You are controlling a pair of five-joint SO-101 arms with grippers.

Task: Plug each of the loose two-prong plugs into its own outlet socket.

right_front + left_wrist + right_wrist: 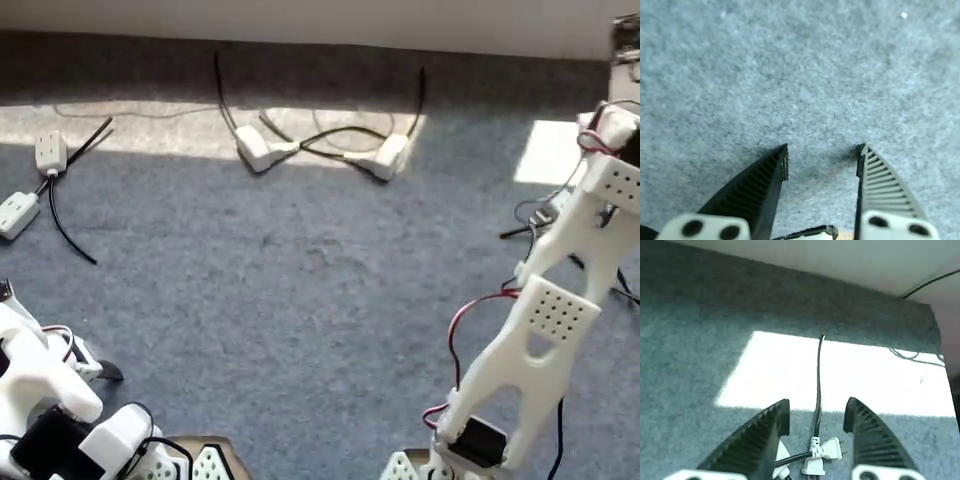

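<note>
My right gripper (815,412) hangs open over the carpet, and a white two-prong plug (822,450) on a black cable (818,385) lies between its fingers, untouched. In the high view the right arm (560,310) stretches toward the far right edge, where the same plug (553,207) lies beside it. My left gripper (822,150) is open just above bare carpet, with nothing between its fingers. The left arm (40,400) is folded at the near left corner. Two white pieces (255,148) (390,156) on black cables lie at the far middle. Two white outlet blocks (50,152) (18,213) lie at the far left.
Grey carpet (300,290) covers the floor, with a sunlit strip (170,125) along the far side by the wall. Loose black cable loops (345,135) join the two middle pieces. Thin wires (912,355) lie on the bright patch beyond the right gripper.
</note>
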